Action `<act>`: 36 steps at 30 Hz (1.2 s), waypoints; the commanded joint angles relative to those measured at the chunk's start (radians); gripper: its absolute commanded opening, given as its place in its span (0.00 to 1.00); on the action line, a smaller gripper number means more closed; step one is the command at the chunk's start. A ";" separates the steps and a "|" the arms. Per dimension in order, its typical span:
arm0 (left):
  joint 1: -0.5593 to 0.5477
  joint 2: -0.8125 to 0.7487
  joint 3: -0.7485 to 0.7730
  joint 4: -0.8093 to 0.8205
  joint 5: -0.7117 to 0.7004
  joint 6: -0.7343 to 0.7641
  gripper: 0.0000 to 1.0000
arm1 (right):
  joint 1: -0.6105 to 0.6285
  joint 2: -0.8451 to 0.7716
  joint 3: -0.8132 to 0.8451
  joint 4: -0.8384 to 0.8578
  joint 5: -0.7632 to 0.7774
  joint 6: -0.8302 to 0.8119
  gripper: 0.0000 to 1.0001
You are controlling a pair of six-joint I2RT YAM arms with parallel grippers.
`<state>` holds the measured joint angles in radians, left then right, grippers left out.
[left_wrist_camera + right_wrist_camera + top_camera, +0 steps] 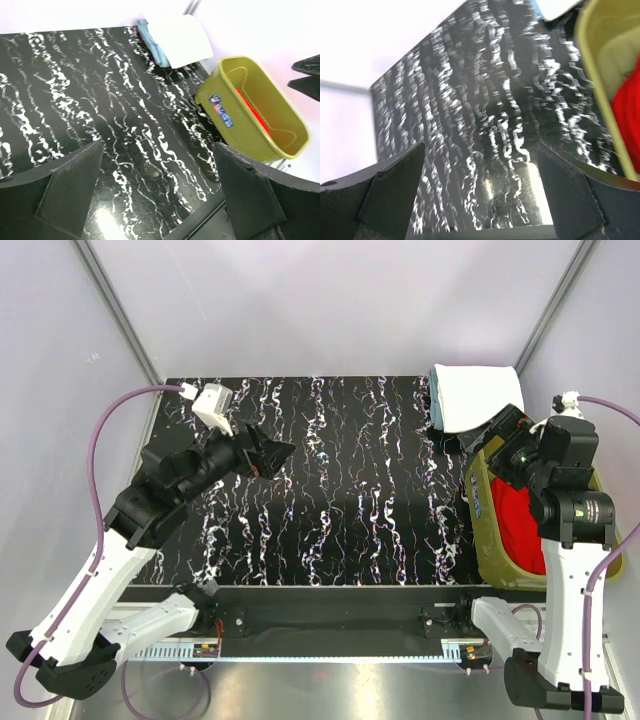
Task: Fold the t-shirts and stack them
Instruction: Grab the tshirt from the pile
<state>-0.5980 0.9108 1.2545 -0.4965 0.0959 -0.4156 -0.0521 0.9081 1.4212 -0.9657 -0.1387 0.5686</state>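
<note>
A bright red t-shirt (520, 522) lies crumpled inside the olive-green basket (484, 530) at the table's right edge; it also shows in the left wrist view (251, 111) and the right wrist view (628, 116). A folded white t-shirt (480, 392) lies on a folded pale blue one (152, 42) at the far right corner. My left gripper (268, 454) is open and empty above the table's left part. My right gripper (497, 436) is open and empty, over the basket's far end, beside the folded stack.
The black table with white marbling (340, 480) spans the middle. The basket (260, 127) has a blue label on its side. White walls close in the left, back and right. A black rail runs along the near edge.
</note>
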 commanded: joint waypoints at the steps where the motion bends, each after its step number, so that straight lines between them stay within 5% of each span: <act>1: 0.003 -0.012 0.009 -0.023 -0.067 0.031 0.99 | 0.005 0.020 0.059 -0.054 0.187 0.068 1.00; 7: 0.001 -0.018 0.022 -0.093 -0.067 0.021 0.99 | 0.005 0.086 0.161 -0.094 0.533 0.154 1.00; 11: 0.001 -0.047 0.000 -0.103 -0.045 0.009 0.99 | -0.029 0.271 0.339 -0.168 0.759 0.148 1.00; 15: 0.003 -0.070 -0.015 -0.112 -0.027 0.009 0.99 | -0.165 0.439 0.455 -0.263 0.717 0.149 1.00; 22: 0.003 -0.081 -0.009 -0.134 -0.050 0.020 0.99 | -0.399 0.518 0.218 -0.176 0.542 0.261 0.96; 36: 0.003 0.043 0.046 -0.171 -0.050 -0.014 0.99 | -0.506 0.712 -0.126 0.244 0.441 0.402 0.92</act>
<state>-0.5980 0.9470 1.2564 -0.6804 0.0441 -0.4179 -0.5259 1.5848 1.3052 -0.8768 0.3428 0.9081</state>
